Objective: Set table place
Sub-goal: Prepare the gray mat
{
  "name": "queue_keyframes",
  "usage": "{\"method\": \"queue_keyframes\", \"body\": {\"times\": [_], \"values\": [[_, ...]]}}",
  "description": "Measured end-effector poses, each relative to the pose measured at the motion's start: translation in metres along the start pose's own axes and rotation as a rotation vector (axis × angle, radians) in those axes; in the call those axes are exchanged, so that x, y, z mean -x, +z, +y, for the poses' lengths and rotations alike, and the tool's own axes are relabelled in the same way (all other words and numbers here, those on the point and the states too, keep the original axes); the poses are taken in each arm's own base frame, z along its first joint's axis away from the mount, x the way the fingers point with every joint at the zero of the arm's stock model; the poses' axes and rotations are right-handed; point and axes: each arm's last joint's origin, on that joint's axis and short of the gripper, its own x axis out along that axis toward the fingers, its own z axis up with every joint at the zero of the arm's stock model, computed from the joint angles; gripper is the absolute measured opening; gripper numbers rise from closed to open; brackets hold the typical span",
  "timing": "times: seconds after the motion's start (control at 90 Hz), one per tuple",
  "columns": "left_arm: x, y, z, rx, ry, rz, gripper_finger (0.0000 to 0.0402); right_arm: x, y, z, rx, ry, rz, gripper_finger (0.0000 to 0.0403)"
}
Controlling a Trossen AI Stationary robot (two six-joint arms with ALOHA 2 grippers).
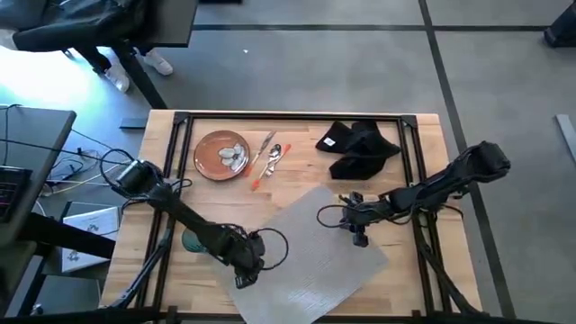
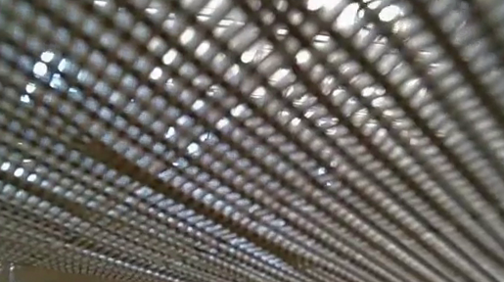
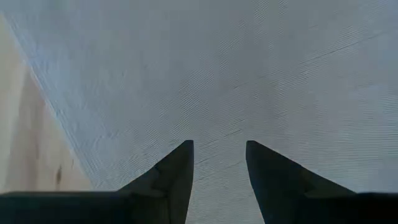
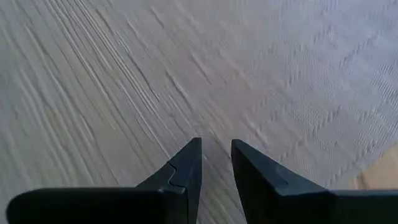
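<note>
Hovering over placemat (image 1: 310,247), left gripper (image 3: 217,163) and right gripper (image 4: 216,158), jaws parted, weave fills low view (plate (image 1: 221,154) only overhead).

We find no text, label, brand, number or sign that we can read in any of the four views. The black napkin (image 1: 358,148) near the far right corner of the surface (image 1: 297,126) carries a small white patch, but we cannot tell whether it bears writing. The plate (image 1: 221,155) near the far left corner shows a pale motif, which we see as a shape and not as letters. The woven placemat (image 1: 310,256) fills the low and wrist views with plain weave only.
</note>
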Motion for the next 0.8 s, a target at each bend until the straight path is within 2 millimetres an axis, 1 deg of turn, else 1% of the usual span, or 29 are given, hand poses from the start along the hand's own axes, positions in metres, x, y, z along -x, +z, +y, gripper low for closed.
{"method": "queue_keyframes", "body": {"times": [0.089, 0.167, 0.267, 0.356, 0.489, 0.622, 0.711, 0.8], "values": [[-0.016, 0.0, 0.003, -0.007, 0.045, 0.012, 0.0133, 0.001, -0.003, -0.001, -0.061, -0.015, 0.038, 0.0073], [-0.024, 0.005, 0.006, -0.033, 0.076, 0.012, 0.0133, 0.004, -0.007, 0.001, -0.135, -0.027, 0.076, 0.0073], [-0.031, 0.013, 0.018, -0.018, 0.166, -0.005, 0.0133, 0.008, -0.013, 0.005, -0.216, -0.046, 0.124, 0.0073], [-0.032, 0.025, 0.032, -0.006, 0.242, -0.04, 0.0133, 0.012, -0.019, 0.011, -0.285, -0.056, 0.153, 0.0073], [-0.032, 0.043, 0.052, -0.048, 0.353, -0.103, 0.0133, 0.018, -0.024, 0.017, -0.38, -0.054, 0.189, 0.0073], [-0.032, 0.057, 0.073, -0.077, 0.395, -0.08, 0.0133, 0.025, -0.028, 0.021, -0.44, -0.04, 0.209, 0.0073], [-0.029, 0.058, 0.083, -0.083, 0.448, -0.035, 0.0133, 0.032, -0.03, 0.021, -0.496, -0.039, 0.233, 0.0073], [-0.025, 0.054, 0.088, -0.099, 0.502, -0.003, 0.0133, 0.038, -0.032, 0.022, -0.525, -0.033, 0.242, 0.0073]]}}
